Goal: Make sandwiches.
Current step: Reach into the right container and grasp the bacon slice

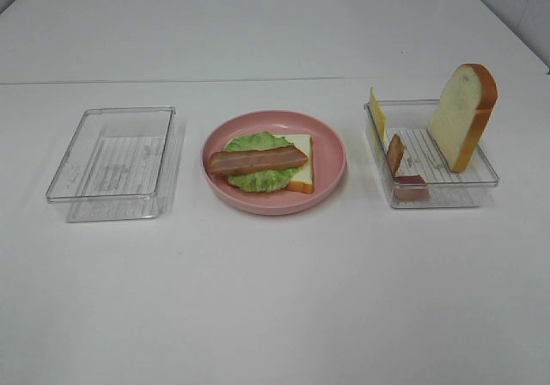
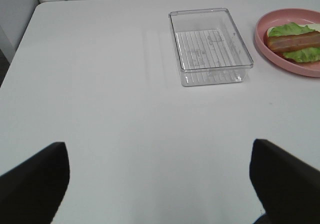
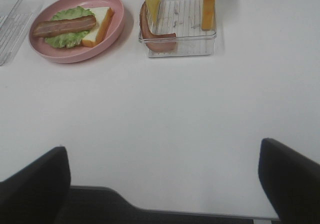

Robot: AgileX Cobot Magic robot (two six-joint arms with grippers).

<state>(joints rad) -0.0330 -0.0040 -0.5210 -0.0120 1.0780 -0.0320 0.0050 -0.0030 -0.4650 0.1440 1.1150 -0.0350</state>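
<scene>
jaws on both arms stand wide apart, empty, over the desk (image 1: 275,299). at nine o'clock of the pink plate (image 1: 332,149) sits a clear tray (image 1: 103,198). the plate carries bread (image 1: 301,168), lettuce (image 1: 258,180), bacon (image 1: 258,159). at three o'clock a second tray (image 1: 447,183) holds cheese (image 1: 376,110), a bacon strip (image 1: 394,153) and an upright bread slice (image 1: 460,114): probably light, stiff, slick; pinch its flat faces near the top.
</scene>
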